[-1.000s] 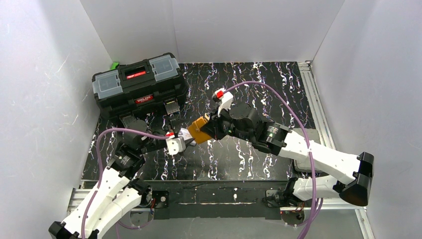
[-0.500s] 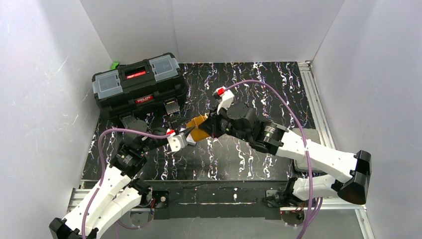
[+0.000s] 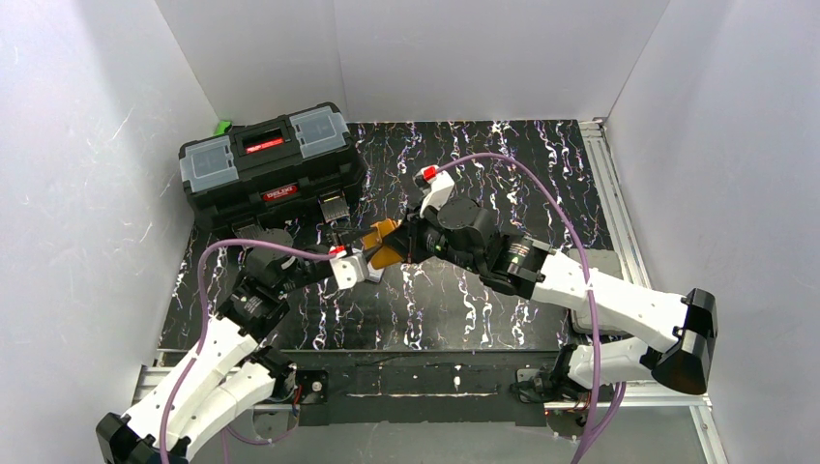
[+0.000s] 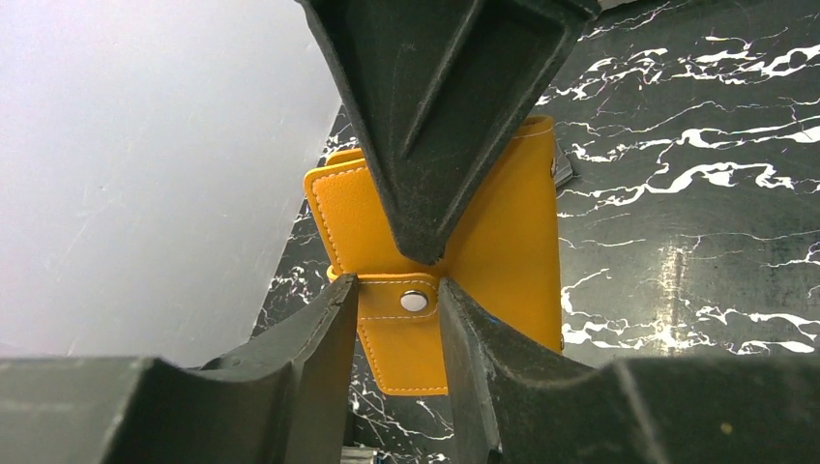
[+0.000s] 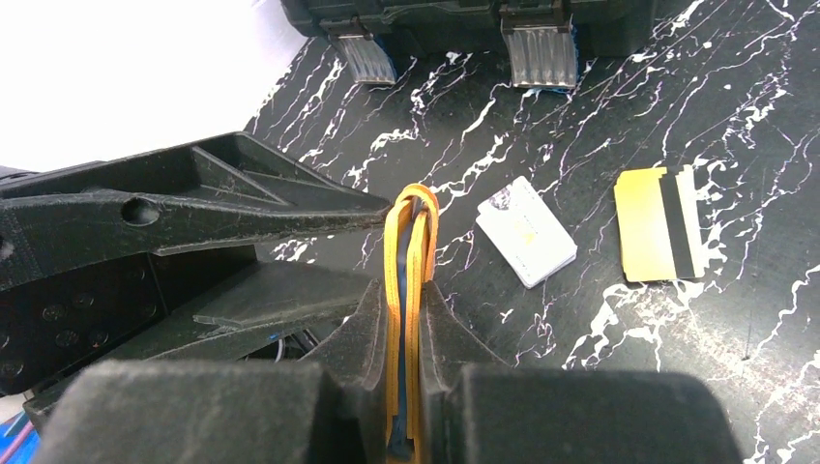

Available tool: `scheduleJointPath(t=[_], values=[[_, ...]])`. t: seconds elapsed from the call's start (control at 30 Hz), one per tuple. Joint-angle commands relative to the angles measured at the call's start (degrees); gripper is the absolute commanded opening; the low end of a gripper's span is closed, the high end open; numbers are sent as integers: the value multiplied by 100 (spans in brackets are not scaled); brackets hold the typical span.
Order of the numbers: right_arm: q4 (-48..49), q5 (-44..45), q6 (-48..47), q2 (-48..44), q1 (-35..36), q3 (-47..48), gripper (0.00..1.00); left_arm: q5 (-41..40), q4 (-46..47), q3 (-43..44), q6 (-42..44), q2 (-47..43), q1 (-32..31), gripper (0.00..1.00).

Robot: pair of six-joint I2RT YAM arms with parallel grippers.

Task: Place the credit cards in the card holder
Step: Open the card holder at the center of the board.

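Observation:
The orange card holder (image 3: 385, 253) hangs above the table, folded shut, in my right gripper (image 3: 404, 244). In the right wrist view the right gripper (image 5: 410, 295) clamps the holder (image 5: 410, 242) edge-on, with bluish sleeves between the orange covers. In the left wrist view my left gripper (image 4: 396, 287) has a fingertip against each side of the holder's snap tab (image 4: 404, 329), and a right finger (image 4: 435, 116) lies across the holder (image 4: 503, 232). A white card (image 5: 527, 232) and an orange card with a dark stripe (image 5: 658, 224) lie flat on the table.
A big black toolbox (image 3: 271, 164) stands at the back left; its latches (image 5: 541, 53) show in the right wrist view. White walls enclose the dark marbled table (image 3: 503, 184). A metal rail (image 3: 609, 193) runs along the right edge.
My left gripper has closed partway at the card holder and now has the snap tab between its fingers. My right gripper has hardly moved with the holder.

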Motion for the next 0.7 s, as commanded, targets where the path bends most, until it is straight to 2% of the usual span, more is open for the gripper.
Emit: scheduleJointPath(t=[0.0, 0.3, 0.5, 0.67], values=[[683, -141, 194, -228, 48, 53, 1, -267, 16, 172, -215, 158, -16, 33], [793, -1, 249, -260, 53, -25, 1, -209, -9, 124, -329, 86, -78, 31], [837, -114, 255, -168, 53, 48, 1, -629, -110, 120, -389, 67, -158, 31], [802, -158, 206, -93, 116, 60, 1, -1329, -31, 287, -626, 231, -200, 20]])
